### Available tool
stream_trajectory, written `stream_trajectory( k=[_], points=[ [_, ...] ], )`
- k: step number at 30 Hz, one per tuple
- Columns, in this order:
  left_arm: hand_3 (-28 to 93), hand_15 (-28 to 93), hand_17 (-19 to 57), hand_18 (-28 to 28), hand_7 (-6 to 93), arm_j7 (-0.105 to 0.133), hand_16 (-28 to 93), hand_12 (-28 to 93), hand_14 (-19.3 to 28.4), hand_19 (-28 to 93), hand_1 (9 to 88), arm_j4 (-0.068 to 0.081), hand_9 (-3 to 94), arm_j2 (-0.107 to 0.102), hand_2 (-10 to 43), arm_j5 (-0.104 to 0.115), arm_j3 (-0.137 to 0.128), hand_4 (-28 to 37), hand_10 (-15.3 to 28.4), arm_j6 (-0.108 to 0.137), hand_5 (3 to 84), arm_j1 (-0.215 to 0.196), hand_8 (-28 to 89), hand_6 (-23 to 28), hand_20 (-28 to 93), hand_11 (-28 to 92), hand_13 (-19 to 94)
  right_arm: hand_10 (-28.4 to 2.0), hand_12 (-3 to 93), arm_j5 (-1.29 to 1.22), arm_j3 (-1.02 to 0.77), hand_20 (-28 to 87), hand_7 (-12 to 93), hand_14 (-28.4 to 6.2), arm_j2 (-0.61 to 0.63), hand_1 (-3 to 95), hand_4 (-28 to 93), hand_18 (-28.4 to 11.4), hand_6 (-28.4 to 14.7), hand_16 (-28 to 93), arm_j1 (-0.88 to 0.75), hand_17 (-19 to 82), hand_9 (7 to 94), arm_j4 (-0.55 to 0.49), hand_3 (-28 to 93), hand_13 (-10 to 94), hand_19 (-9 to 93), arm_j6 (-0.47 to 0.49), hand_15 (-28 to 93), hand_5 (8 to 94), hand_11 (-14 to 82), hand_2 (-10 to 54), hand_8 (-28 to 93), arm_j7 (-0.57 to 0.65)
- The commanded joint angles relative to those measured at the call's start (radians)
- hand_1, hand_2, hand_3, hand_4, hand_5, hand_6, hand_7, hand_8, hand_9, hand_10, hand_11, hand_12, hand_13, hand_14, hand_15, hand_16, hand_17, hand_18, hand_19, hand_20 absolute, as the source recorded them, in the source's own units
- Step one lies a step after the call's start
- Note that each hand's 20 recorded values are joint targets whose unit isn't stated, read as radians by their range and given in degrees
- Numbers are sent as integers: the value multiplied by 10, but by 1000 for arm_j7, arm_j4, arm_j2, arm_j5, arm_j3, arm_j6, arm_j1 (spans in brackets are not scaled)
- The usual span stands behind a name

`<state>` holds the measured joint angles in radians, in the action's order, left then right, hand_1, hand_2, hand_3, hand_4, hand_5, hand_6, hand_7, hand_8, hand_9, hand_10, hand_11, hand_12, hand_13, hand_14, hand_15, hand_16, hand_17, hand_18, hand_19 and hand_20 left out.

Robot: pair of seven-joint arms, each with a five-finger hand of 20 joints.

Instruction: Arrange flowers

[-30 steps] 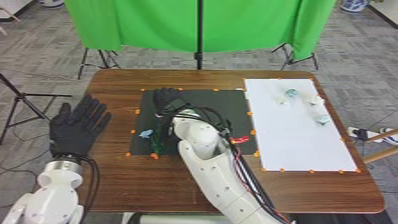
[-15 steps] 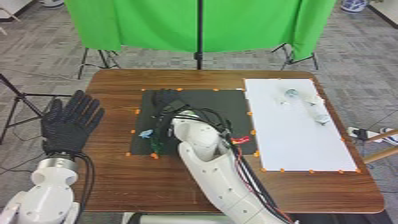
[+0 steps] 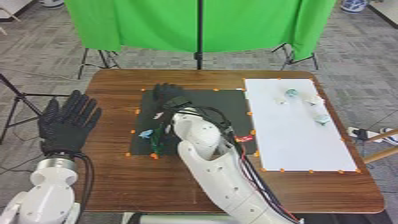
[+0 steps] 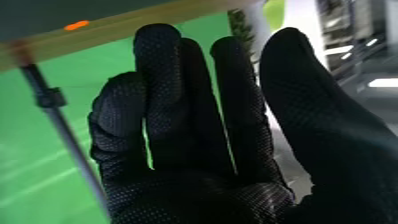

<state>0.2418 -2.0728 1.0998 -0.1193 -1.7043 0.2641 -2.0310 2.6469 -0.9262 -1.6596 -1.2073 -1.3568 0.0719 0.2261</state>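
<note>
In the head view my right hand (image 3: 169, 95) is over the far left part of the black mat (image 3: 222, 105), its arm reaching in from the lower right. The right wrist view has my right hand (image 4: 191, 125) with straight fingers and the thumb apart from them, holding nothing. My left hand (image 3: 67, 125) is off the table's left side, palm flat and fingers straight. A blue flower (image 3: 147, 134) with green stems (image 3: 157, 142) lies on the mat's left part. A red tag (image 3: 243, 139) is over its right part, on my right forearm's wiring. Something pinkish (image 3: 158, 115) shows near my right wrist.
The white board (image 3: 302, 135) on the right bears several pale, translucent items, one of them a pale green piece (image 3: 322, 119). Orange markers edge both mat and board. A green backdrop (image 3: 195, 25) on a stand is behind the brown table (image 3: 124, 180).
My right hand has shifted slightly, and its forearm has moved a little to the right at the bottom. The left hand has moved slightly left and up since the first frame.
</note>
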Motion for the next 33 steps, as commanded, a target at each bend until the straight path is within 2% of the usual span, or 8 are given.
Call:
stream_trajectory(
  k=[1,8,12,14,21,26,30,33],
  points=[
    [724,401,-17,133,172,-21,-48,130,151,297,260,-22,406,39,168,-1,-35,-283,146,-1,474,-61,-90,86,148,220,311,-172,164,-205,-15,403,200,-128,153,443,-283,-235,-45,268,-18,351,625,-227,781,639,860,-1,524,605,166,-95,-119,134],
    [726,399,-17,133,169,-30,-46,131,150,295,261,-48,406,47,165,-8,-62,-283,146,-36,475,-77,-88,86,149,219,310,-178,165,-232,-134,393,184,-134,419,444,-277,-235,-51,253,-76,352,634,-379,771,639,865,-125,534,619,166,-95,-111,248],
    [725,400,-17,133,168,-12,-46,131,151,295,263,-71,406,52,165,36,-86,-283,147,-48,475,-112,-88,86,149,218,310,-194,164,-262,-274,353,159,-152,480,440,-261,-237,-69,224,-145,331,606,-451,770,601,819,-31,496,590,155,-95,-101,426],
    [724,399,-17,134,168,-7,-46,132,150,295,264,-76,406,57,165,33,-91,-283,146,-45,476,-122,-88,86,149,219,311,-216,161,-281,-327,308,145,-171,514,436,-255,-240,-87,187,-183,309,561,-458,772,554,778,-48,459,557,145,-95,-94,467],
    [726,399,-18,135,168,23,-45,132,149,297,265,-80,409,61,163,55,-89,-283,147,-44,477,-128,-88,86,151,219,312,-231,157,-289,-541,177,159,-203,627,427,-272,-217,-90,119,-414,206,453,-479,804,368,650,-112,390,516,138,-95,-98,362],
    [731,399,-17,134,170,27,-45,134,149,295,264,-82,411,65,157,64,-82,-283,147,-31,479,-130,-88,86,150,222,313,-202,152,-268,-597,156,174,-194,640,429,-281,-211,-72,111,-456,172,415,-448,823,331,601,-86,335,494,125,-95,-109,335],
    [741,399,-16,134,172,63,-44,135,149,294,254,-83,412,67,146,129,-71,-283,146,-36,480,-132,-88,86,151,224,314,-148,125,-247,-615,157,168,-185,618,399,-282,-210,-38,124,-438,162,410,-414,814,329,563,14,288,487,105,-95,-122,354],
    [748,400,-17,135,174,68,-42,137,148,294,242,-81,414,68,135,128,-61,-283,146,-41,480,-131,-88,85,152,227,314,-148,119,-269,-629,158,158,-187,610,376,-282,-219,-36,128,-435,153,396,-386,790,316,550,55,271,469,93,-95,-121,380]
  ],
)
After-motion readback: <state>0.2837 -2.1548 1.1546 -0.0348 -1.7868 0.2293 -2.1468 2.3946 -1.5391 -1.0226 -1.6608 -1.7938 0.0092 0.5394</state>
